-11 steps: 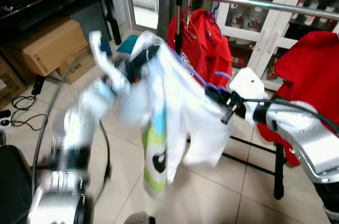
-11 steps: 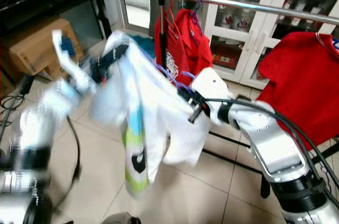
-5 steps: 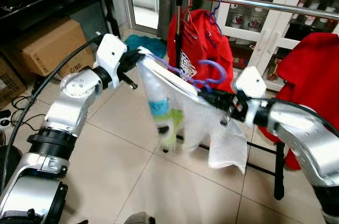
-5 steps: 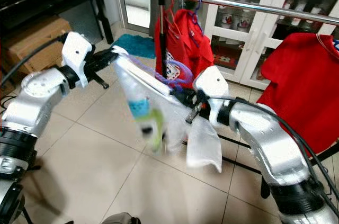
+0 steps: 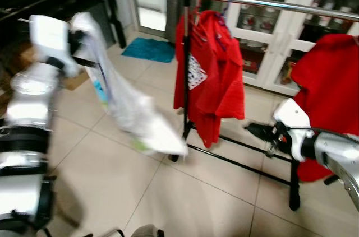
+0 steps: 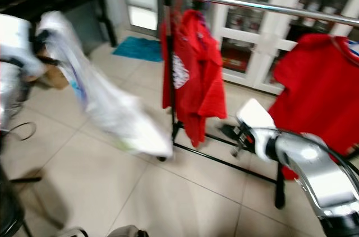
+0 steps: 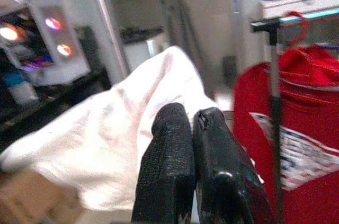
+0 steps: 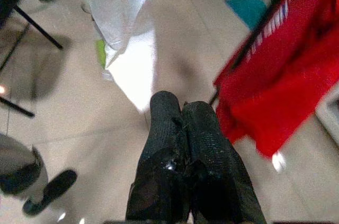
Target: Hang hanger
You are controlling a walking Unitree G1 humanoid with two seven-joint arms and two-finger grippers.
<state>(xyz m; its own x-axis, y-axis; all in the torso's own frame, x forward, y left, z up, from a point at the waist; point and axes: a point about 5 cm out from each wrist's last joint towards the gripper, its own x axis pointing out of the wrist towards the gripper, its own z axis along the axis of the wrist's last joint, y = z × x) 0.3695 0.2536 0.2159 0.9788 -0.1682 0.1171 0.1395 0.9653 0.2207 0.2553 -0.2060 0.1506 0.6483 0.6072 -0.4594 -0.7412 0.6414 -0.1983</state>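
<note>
So the left gripper (image 5: 78,52) is up high on the robot's left, fingers (image 7: 169,150) pressed together on the white shirt (image 5: 126,111), which trails down and across toward the foot of the clothes rack (image 5: 269,4). I can just make out the purple hanger itself in this blur, running down along the shirt. The right gripper (image 5: 252,130) sits low by the rack's base, fingers (image 8: 183,144) clenched together with nothing in them

The rail already has a red shirt (image 5: 210,74) hanging near the upright post and another red garment (image 5: 325,91) on the right, with bare rail between them

What worries me: only one hand has the shirt and it's well apart from the rail, swinging loose. The hem could snag on the rack's post or the red shirt on the way in, or the shirt could slip off the hanger so the hook never reaches the rail. Everything's blurry too, so aiming the hook looks dicey
</note>
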